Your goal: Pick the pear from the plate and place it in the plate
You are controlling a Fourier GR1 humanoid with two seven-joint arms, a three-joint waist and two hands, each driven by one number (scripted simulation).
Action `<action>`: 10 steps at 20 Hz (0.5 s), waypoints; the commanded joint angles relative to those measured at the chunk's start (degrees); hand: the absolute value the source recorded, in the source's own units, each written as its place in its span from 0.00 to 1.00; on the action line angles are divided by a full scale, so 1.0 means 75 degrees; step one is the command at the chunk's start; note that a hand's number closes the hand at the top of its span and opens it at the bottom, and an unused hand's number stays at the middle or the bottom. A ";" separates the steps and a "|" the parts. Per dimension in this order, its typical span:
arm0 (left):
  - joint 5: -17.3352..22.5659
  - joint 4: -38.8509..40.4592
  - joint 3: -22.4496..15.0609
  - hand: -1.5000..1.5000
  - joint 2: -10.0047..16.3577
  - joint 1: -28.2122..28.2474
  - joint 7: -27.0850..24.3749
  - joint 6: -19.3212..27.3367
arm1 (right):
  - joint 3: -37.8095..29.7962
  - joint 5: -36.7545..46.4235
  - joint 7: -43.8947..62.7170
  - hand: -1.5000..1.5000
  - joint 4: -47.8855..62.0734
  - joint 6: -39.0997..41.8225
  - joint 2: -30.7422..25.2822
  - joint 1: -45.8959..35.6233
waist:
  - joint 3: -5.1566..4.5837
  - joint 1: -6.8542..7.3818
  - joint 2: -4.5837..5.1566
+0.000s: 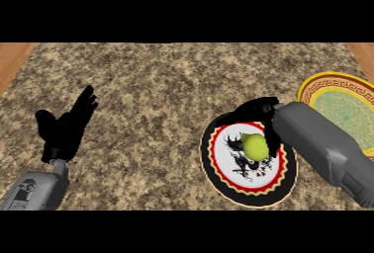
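On the black-rimmed plate (241, 197), in the head view, the pear (254, 146) lies a little above the plate's middle, yellow-green against the white, red-ringed centre. The right hand (257, 109) comes in from the plate's right and arches over its far edge. The fingers stretch out leftward beyond the pear, and 1 dark digit runs along the fruit's right flank, but the hand looks open, not yet closed about it. Whether the pear has left the plate's surface cannot be told.

The pear probably handles as a light, firm fruit with a smooth skin that may slip or roll. Its wide belly looks the safest place to take it, with thumb and fingers on opposite sides, and too hard a squeeze could bruise it.

There are 2 plates. The black-rimmed one holds only the pear. The yellow plate (308, 89), just right of it and further back, shows nothing inside. Well left of the black-rimmed plate, the left hand (64, 129) rests open, fingers up, holding nothing.
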 commanded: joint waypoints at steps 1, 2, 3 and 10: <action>-0.0064 0.0206 0.0129 0.50 -0.0079 0.0226 -0.0384 -0.0067 | 0.0222 0.0333 -0.0760 0.00 0.0333 0.0421 0.0436 0.0212 | 0.0004 -0.0070 -0.0007; 0.0000 0.0008 0.0151 0.50 0.0032 0.0167 -0.0047 -0.0161 | 0.0171 0.0338 -0.0870 0.00 0.0236 0.0607 0.0274 0.0058 | 0.0005 -0.0092 -0.0026; -0.0246 -0.0105 -0.0019 0.50 -0.0159 -0.0113 0.0193 0.0180 | 0.0186 0.0472 -0.1029 0.00 0.0914 0.0443 0.0453 -0.0211 | 0.0010 -0.0011 0.0011; -0.0027 0.0212 0.0300 0.50 -0.0046 -0.0068 -0.0001 -0.0303 | 0.0222 0.0585 -0.0928 0.00 0.0884 0.0321 0.0782 -0.0233 | 0.0003 -0.0086 -0.0012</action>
